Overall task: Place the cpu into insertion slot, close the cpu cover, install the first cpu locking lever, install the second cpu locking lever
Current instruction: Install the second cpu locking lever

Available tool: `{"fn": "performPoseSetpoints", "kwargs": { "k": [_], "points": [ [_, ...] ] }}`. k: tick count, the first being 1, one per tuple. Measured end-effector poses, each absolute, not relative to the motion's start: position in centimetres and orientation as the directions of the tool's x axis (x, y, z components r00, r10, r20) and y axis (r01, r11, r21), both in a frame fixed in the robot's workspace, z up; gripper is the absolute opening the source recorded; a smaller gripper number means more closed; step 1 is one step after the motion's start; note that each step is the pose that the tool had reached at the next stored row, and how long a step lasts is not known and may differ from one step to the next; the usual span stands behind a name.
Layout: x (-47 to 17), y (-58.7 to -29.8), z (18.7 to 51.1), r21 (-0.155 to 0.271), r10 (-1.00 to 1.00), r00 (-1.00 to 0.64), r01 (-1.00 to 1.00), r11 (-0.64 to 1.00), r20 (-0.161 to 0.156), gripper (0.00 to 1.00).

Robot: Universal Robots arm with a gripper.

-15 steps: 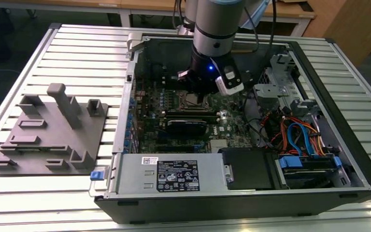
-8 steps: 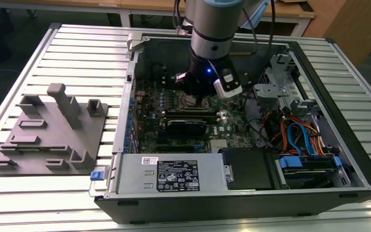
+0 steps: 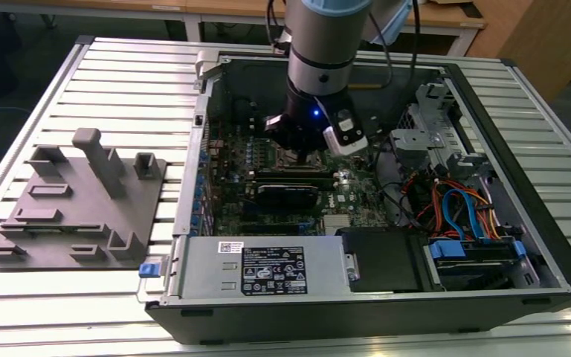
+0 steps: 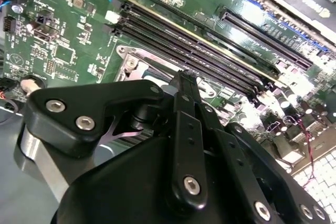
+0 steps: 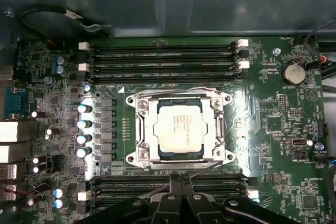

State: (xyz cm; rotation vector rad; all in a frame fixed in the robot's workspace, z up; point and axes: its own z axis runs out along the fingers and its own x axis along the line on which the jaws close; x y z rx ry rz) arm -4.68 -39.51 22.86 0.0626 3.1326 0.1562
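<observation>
Tool fingers look pressed together, nothing visibly between them; tips sit just at the near edge of the socket in the first wrist view, close to a thin wire lever running along that edge. In the exterior view the tool hangs low inside the open PC case over the motherboard.

Just beyond the tips: cpu lies flat in the insertion slot, pale top showing through the window of the cpu cover, which looks down over it. Second lever wire runs along the far edge.

Judgement: lever step in hand. Push the wire sideways-then-down so it hooks under its tab, keep tips off the chip top. Memory slots lie beyond.
</observation>
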Motion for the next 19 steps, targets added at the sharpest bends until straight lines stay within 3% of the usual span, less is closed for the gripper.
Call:
{"fn": "performPoseSetpoints", "kwargs": {
  "k": [19],
  "points": [
    [-5.65,-39.7,21.88,0.12,0.04,-0.999,0.04,0.992,-0.002,0.11]
  ]
}}
